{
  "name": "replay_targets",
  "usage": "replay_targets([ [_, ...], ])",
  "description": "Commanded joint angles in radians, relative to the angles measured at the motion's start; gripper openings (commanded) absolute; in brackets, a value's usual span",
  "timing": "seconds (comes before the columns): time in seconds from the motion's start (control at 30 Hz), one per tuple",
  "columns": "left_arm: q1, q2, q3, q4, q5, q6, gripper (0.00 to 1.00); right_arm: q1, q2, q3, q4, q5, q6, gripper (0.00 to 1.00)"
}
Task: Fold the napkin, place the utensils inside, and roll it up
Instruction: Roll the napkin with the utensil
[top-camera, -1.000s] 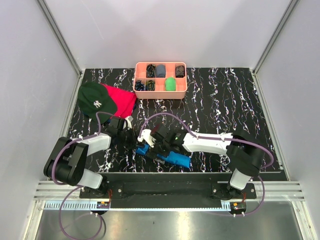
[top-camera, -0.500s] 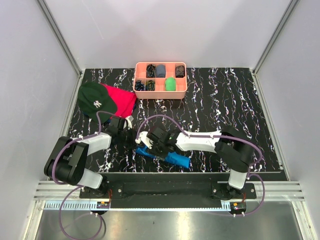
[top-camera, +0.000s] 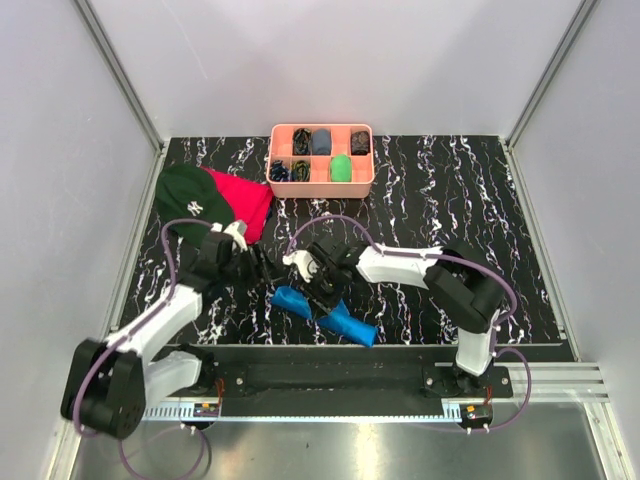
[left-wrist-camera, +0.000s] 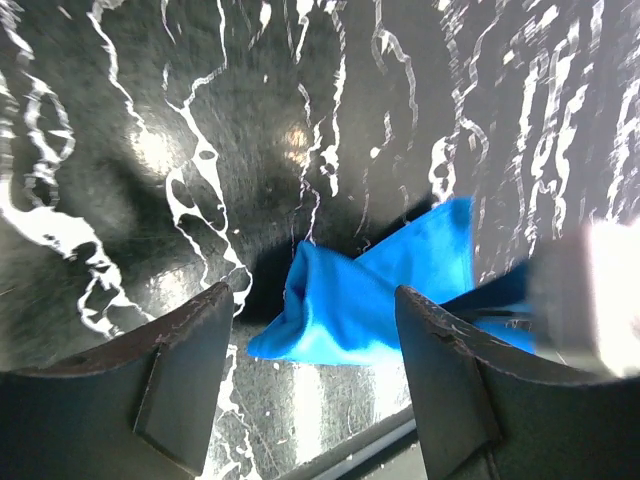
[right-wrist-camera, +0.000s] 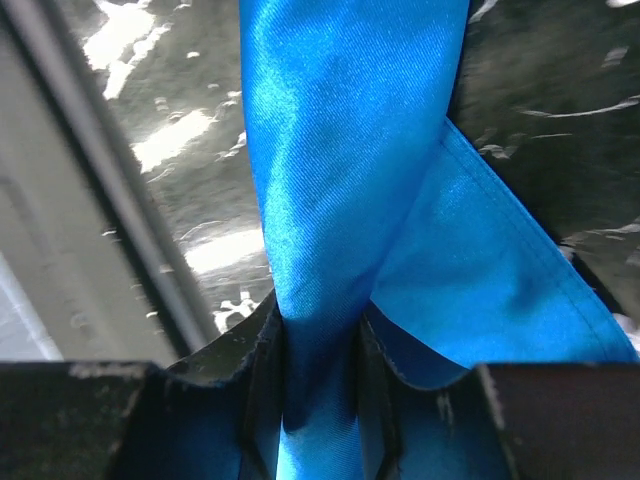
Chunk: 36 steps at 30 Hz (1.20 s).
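With the left gripper (left-wrist-camera: 312, 296) spread empty, the right gripper (right-wrist-camera: 318, 385) pinching one napkin (right-wrist-camera: 340, 150) fold could unroll it by lifting.

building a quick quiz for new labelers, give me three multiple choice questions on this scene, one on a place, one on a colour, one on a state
1. Where does the napkin lie?
A) near edge of the table, between the arms
B) far right corner
C) draped over the left wall
2. The cloth by the dark green cap is:
A) white
B) yellow
C) red
3. The right gripper is:
A) open over bare table
B) shut on the napkin
C) out of sight
Answers: 1 A, the top view shows it there; 2 C, it shows red; 3 B, the wrist view shows blue cloth pinched between its fingers.
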Motion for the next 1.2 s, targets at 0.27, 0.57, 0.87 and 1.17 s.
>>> replay_targets([
  [0.27, 0.005, -0.226, -0.213, 0.192, 0.004, 0.000, 0.65, -0.105, 0.143, 0.010, 0.094, -0.480, 0.125, 0.35],
  [0.57, 0.005, -0.199, -0.290, 0.324, 0.057, -0.010, 0.60, -0.142, 0.272, 0.071, 0.109, -0.646, 0.129, 0.35],
  [0.87, 0.004, -0.107, -0.321, 0.379, 0.119, -0.022, 0.37, -0.175, 0.309, 0.094, 0.106, -0.659, 0.134, 0.36],
  [1.17, 0.005, -0.036, -0.289, 0.349, 0.084, -0.025, 0.04, -0.179, 0.264, 0.094, 0.106, -0.602, 0.142, 0.57],
])
